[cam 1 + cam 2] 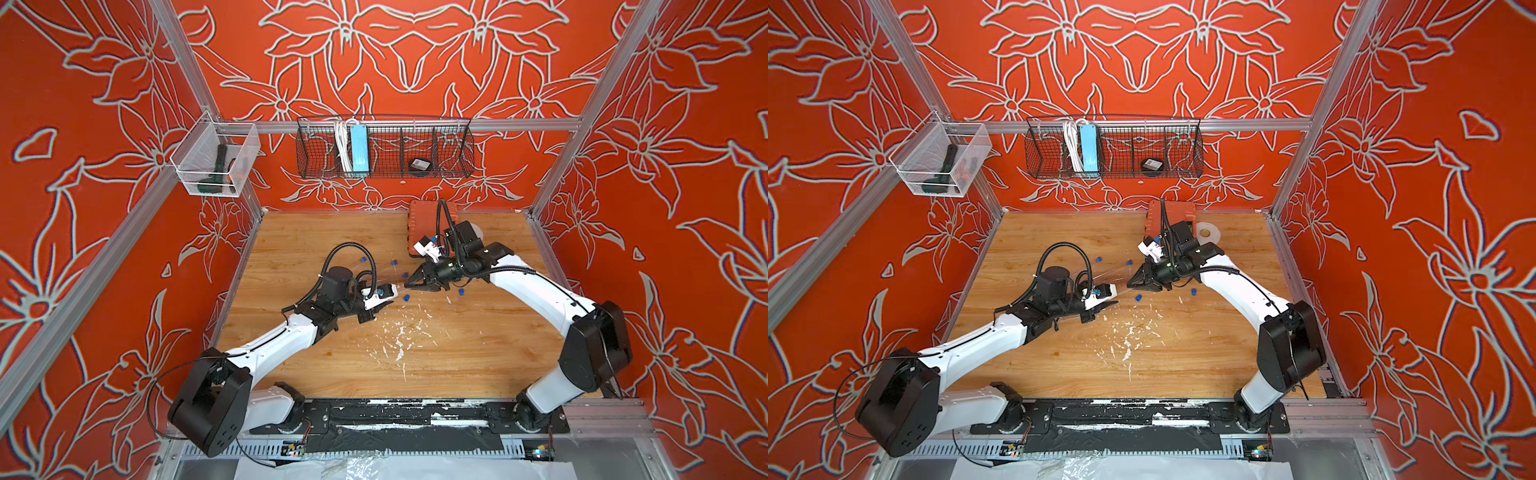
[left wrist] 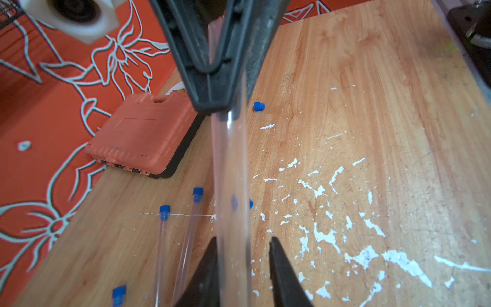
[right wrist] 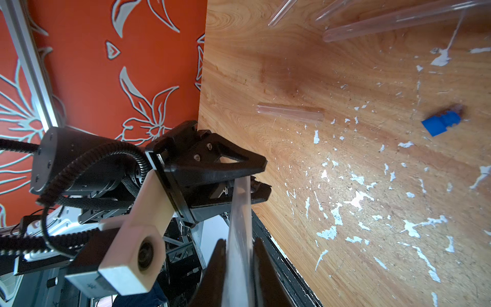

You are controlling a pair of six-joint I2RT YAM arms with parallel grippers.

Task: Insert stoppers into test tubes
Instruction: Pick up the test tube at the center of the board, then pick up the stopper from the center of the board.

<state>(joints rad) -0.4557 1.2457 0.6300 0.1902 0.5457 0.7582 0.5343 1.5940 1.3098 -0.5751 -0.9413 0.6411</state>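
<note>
In the left wrist view three test tubes (image 2: 162,252) lie near the orange case (image 2: 143,133) with blue stoppers (image 2: 164,212) already seated. The left claw (image 2: 243,240) stands slightly spread about a bare tube (image 2: 231,172), a gap showing beside one finger. In the right wrist view the right claw (image 3: 239,242) pinches that same tube, while another unplugged tube (image 3: 289,113) lies on the bench (image 3: 265,66). In a top view two loose stoppers (image 1: 406,298) wait further out from the case; I judge three done, two left
</note>
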